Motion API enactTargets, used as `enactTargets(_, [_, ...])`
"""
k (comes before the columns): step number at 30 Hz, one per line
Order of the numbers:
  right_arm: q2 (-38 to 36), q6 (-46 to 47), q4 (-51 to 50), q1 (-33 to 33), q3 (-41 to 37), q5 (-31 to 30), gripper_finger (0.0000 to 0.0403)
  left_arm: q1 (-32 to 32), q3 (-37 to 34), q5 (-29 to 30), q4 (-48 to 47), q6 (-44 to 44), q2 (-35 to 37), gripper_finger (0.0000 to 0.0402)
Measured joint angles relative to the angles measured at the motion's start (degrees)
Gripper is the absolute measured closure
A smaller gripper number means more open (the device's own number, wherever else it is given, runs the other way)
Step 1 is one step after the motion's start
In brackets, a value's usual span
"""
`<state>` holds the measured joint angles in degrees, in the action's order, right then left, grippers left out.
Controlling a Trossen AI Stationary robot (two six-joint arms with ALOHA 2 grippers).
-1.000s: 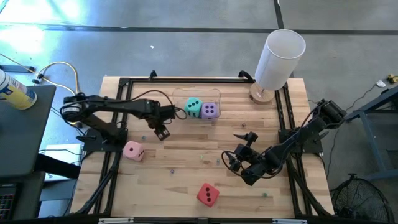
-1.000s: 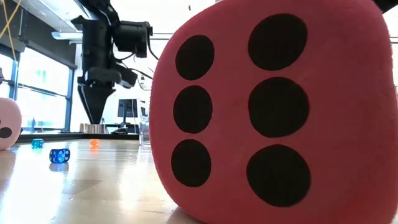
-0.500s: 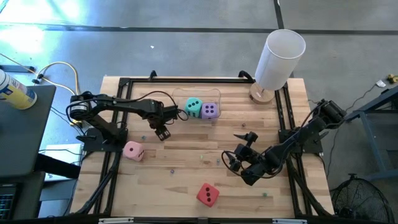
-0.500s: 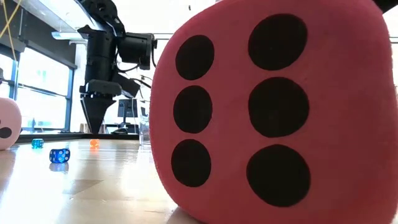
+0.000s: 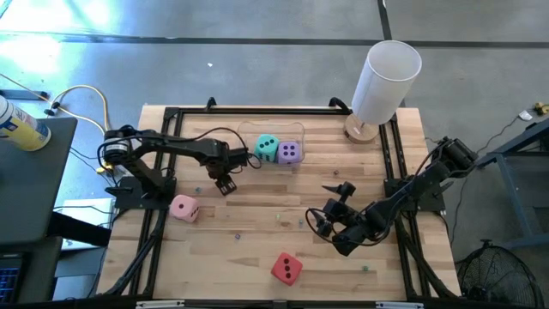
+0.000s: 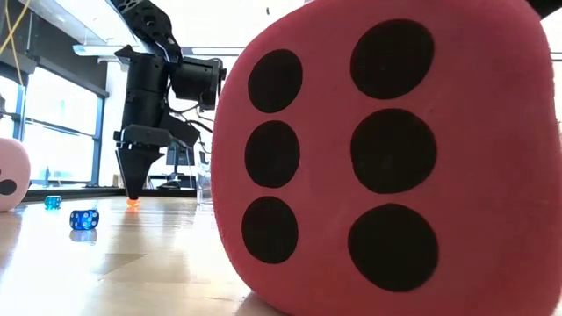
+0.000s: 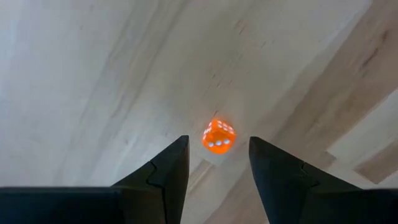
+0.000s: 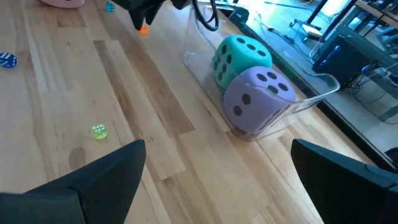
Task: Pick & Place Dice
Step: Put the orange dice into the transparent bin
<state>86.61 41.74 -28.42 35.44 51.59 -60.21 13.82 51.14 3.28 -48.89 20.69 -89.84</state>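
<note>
The left gripper (image 7: 217,163) points down at the table (image 5: 257,240), jaws slightly open around a tiny orange die (image 7: 218,136), not gripping it. Teal die (image 5: 268,148) and purple die (image 5: 290,152) sit in a clear bin (image 8: 311,93) near the far edge. Pink die (image 5: 184,207) lies near the left edge, red die (image 5: 286,269) near the front edge. The right gripper (image 8: 217,180) waits wide open, empty.

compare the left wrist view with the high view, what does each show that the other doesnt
Only the left wrist view shows the small orange die lying on the wood between the left hand's open fingers. Only the high view shows the whole layout: the teal die and purple die in a clear container, the pink die, the red die, the white cylinder and the waiting right hand. Both show the left hand low over the table.
</note>
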Motion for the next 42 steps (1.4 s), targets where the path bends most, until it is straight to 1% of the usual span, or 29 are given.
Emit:
enactTargets(13, [0.0, 0.0, 0.1, 0.0, 0.0, 0.4, 0.0009, 0.7, -0.1, -0.2, 1.3, 0.0, -0.3, 0.0243])
enactTargets(20, [0.0, 0.0, 0.2, 0.0, 0.0, 0.4, 0.0009, 0.7, -2.2, -1.0, 1.9, 0.1, -0.3, 0.0243])
enactTargets(26, [0.0, 0.0, 0.2, 0.0, 0.0, 0.4, 0.0009, 0.7, -2.7, -1.2, 2.8, -0.4, -0.3, 0.0243])
enactTargets(31, [0.0, 0.0, 0.2, 0.0, 0.0, 0.4, 0.0009, 0.7, -2.8, -1.2, 3.7, -2.8, -0.3, 0.0243])
enactTargets(42, [0.0, 0.0, 0.2, 0.0, 0.0, 0.4, 0.0009, 0.7, -2.8, -1.2, 4.4, -3.5, -0.3, 0.0243])
